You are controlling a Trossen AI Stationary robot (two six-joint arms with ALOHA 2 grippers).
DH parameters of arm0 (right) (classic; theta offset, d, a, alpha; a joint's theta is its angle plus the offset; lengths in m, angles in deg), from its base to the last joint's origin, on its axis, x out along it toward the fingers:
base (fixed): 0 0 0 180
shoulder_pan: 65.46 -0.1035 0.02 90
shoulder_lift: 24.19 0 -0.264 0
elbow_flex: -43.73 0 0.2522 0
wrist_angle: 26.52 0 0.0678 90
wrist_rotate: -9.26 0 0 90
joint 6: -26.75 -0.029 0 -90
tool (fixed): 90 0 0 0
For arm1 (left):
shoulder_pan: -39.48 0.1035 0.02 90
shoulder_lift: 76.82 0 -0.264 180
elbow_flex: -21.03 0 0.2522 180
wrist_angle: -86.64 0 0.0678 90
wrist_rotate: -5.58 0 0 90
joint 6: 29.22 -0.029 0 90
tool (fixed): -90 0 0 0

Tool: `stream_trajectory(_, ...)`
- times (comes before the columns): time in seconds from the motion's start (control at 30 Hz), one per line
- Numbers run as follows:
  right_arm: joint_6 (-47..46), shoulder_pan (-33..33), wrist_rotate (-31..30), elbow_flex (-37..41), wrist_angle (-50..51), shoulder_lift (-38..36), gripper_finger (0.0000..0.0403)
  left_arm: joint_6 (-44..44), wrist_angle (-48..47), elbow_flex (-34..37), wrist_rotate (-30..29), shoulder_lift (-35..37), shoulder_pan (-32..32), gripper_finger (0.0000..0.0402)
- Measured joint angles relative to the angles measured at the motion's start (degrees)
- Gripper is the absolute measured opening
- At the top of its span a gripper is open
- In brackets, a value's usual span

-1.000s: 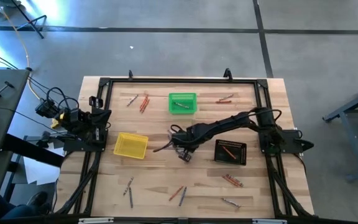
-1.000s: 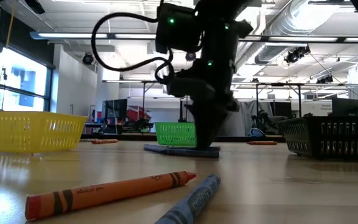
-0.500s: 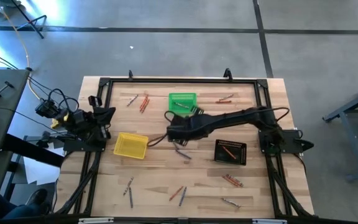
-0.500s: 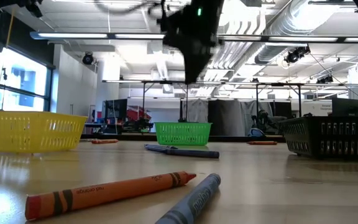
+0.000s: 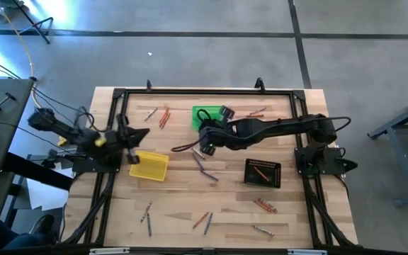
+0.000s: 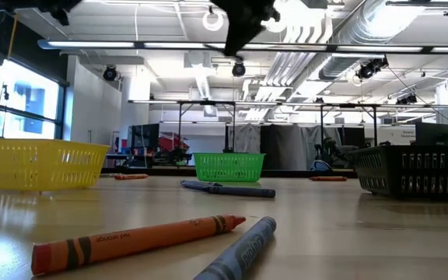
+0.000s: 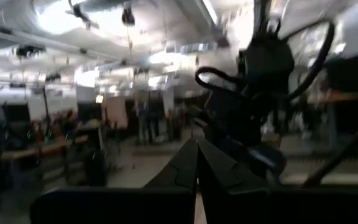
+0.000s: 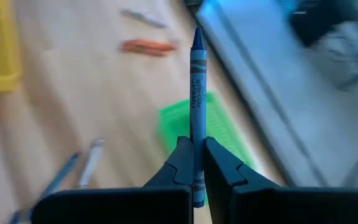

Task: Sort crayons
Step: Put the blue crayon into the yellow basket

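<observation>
My right gripper (image 5: 202, 136) hangs above the table by the green basket (image 5: 205, 115), shut on a blue-grey crayon (image 8: 197, 81). The low view shows this gripper (image 6: 243, 23) high up. Two more blue-grey crayons (image 5: 204, 166) lie flat on the wood below it. Other orange and grey crayons (image 5: 163, 117) are scattered about; an orange one (image 6: 138, 237) and a blue-grey one (image 6: 243, 253) lie near the front edge. My left gripper (image 7: 196, 177) is shut on nothing and stands by the yellow basket (image 5: 149, 165). My right gripper pinches the crayon's blunt rear half (image 8: 196, 134) between its two fingers. The crayon lies along the fingers, its pointed tip (image 8: 197, 36) sticking out ahead. The fingers slant down toward the table's left. The crayon is lifted clear, over the green basket (image 8: 191, 130).
A black basket (image 5: 263, 172) with an orange crayon in it stands at the right. A dark frame (image 5: 190, 92) runs round the table. More crayons lie at the far right (image 5: 256, 112) and along the near side (image 5: 202, 221).
My right gripper has risen from the table with the blue-grey crayon and gone toward the far edge, to the green basket, tipping from pointing down to slanting. Two crayons have stayed on the wood. My left gripper has swung out toward the yellow basket.
</observation>
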Motion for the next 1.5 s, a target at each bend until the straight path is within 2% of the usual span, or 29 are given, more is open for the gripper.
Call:
stream_trajectory(0.17, 2.5, 4.0, 8.6, 18.0, -18.2, -8.2, 0.0003, 4.1, -1.5, -4.7, -6.6, -14.2, 3.7, 0.0003)
stream_trajectory(0.23, 3.1, 5.9, 11.4, 26.5, -27.2, -13.2, 0.0003, 6.0, -1.1, -5.9, -4.5, -18.2, 5.0, 0.0003)
stream_trajectory(0.4, 2.0, 9.0, 22.3, 47.8, -59.5, -24.5, 0.0003, 13.1, -2.6, -8.0, 11.3, -25.5, 9.8, 0.0003)
stream_trajectory(0.5, 2.1, 8.3, 25.5, 56.6, -75.8, -27.7, 0.0003, 18.5, -1.5, -8.3, 21.5, -28.8, 13.8, 0.0003)
stream_trajectory(0.63, 2.6, 6.8, 25.4, 61.8, -86.3, -28.1, 0.0003, 24.3, 6.4, -8.4, 40.3, -33.7, 18.9, 0.0003)
stream_trajectory(0.7, 3.6, 6.1, 25.2, 62.0, -86.6, -27.5, 0.0003, 25.5, 11.6, -8.3, 45.8, -36.6, 20.6, 0.0003)
stream_trajectory(0.73, 3.9, 5.7, 25.2, 62.1, -86.4, -27.3, 0.0003, 25.6, 14.7, -8.3, 46.5, -38.3, 21.1, 0.0003)
stream_trajectory(0.8, 4.0, 5.0, 25.2, 62.1, -86.7, -26.9, 0.0003, 26.6, 18.3, -8.3, 43.6, -41.1, 21.9, 0.0003)
stream_trajectory(0.9, 4.3, 3.8, 25.2, 62.1, -86.7, -26.9, 0.0005, 31.9, 19.5, -8.7, 31.3, -44.2, 22.5, 0.0003)
stream_trajectory(0.97, 5.4, 3.1, 25.2, 62.1, -86.7, -26.9, 0.001, 33.7, 19.4, -8.7, 25.2, -45.6, 22.8, 0.0003)
stream_trajectory(1.13, 7.4, 1.7, 25.2, 62.1, -86.6, -26.9, 0.0028, 33.5, 19.4, -8.8, 25.4, -46.9, 22.6, 0.0016)
stream_trajectory(1.4, 7.4, 1.5, 25.2, 62.1, -86.5, -26.9, 0.0042, 27.5, 19.0, -12.5, 26.1, -46.9, 19.6, 0.0075)
stream_trajectory(1.5, 7.0, 1.4, 25.2, 62.1, -86.3, -26.9, 0.0043, 29.1, 19.0, -14.6, 23.2, -46.9, 19.1, 0.0091)
